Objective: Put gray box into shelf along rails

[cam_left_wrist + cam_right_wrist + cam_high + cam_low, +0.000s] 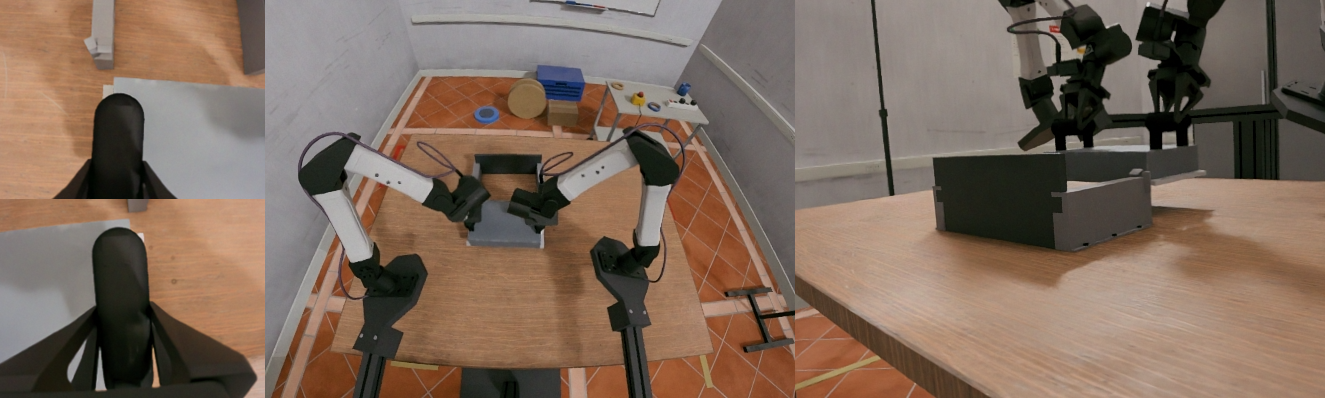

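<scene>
The gray box (505, 225) (1172, 162) (200, 133) (40, 266) is held above the table, upright and roughly level, just in front of the shelf's open end. My left gripper (470, 225) (1169, 137) (116, 165) is shut on its left side plate. My right gripper (538, 228) (1073, 137) (124, 310) is shut on its right side plate. The shelf stands on the table, with a dark back panel (507, 164) (1000, 200). Its left rail (1105, 212) (103, 27) ends ahead of the box. The right rail (138, 203) (253, 35) shows partly. The plates' lower edges are hidden in the wrist views.
The wooden table (505, 305) (1175, 320) carries the shelf, and its rear edge runs behind the back panel. Both forearms reach in from the sides over the box. A side table (655, 112) and several boxes stand on the floor beyond.
</scene>
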